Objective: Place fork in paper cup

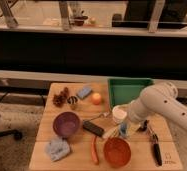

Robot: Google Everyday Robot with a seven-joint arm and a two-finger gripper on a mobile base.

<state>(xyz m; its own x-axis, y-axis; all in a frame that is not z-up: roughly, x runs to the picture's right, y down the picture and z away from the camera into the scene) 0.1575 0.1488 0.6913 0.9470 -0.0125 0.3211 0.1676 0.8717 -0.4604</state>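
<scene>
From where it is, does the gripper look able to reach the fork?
Likely yes: the gripper hangs by the paper cup, and the fork lies uncovered just past that cup.

Wooden table [43, 137] laid with 2 bowls, 1 tray and small items.
A green tray [129, 91] is set at the back right, with the paper cup [119, 114] just in front of it. The fork [99, 116] is laid between that cup and a purple bowl [66, 123], beside a black bar [93, 128]. An orange bowl [117, 152], a grey cloth [57, 148] and a black-handled utensil [156, 148] are placed along the front. The gripper [124, 131], jaws spread, is held well above the table beside the cup.
</scene>
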